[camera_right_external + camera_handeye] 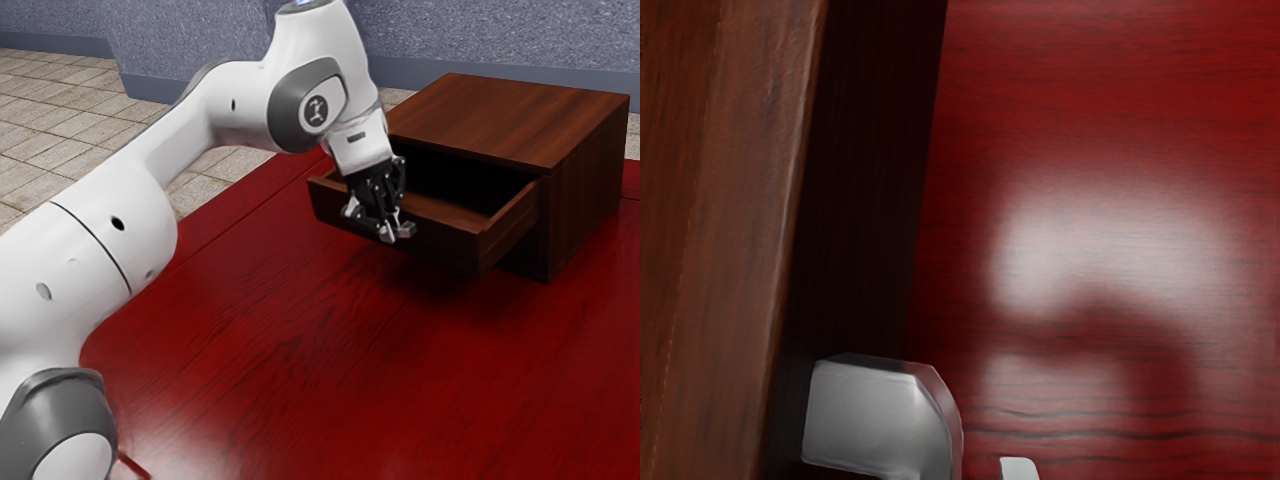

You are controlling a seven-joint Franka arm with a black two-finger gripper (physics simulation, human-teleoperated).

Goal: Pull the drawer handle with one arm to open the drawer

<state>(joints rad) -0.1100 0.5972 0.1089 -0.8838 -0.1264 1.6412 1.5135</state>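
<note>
Our claw hangs from the white arm, pointing down at the front panel of the drawer, right at the silver handle. Bits of bright metal show on either side of its black tip, but we cannot tell whether it is clamped on the handle or merely against it. The drawer is partly slid out of the cabinet, toward the exterior view's left, and its dark hollow inside is open to view behind the front panel. It is made of the same dark brown, reddish-grained wood as the cabinet, with a lighter band along the top edge of the front. The cabinet is a plain box with a flat top, standing on the far right part of the glossy red wooden table. From the wrist camera we see the drawer front as a brown grained slab close beside the hand, with a shadowed strip next to it, and the handle as a grey metal block with a bevelled corner just under the hand. Beyond it lies the red tabletop, carrying a pale sheen and a soft shadow.
</note>
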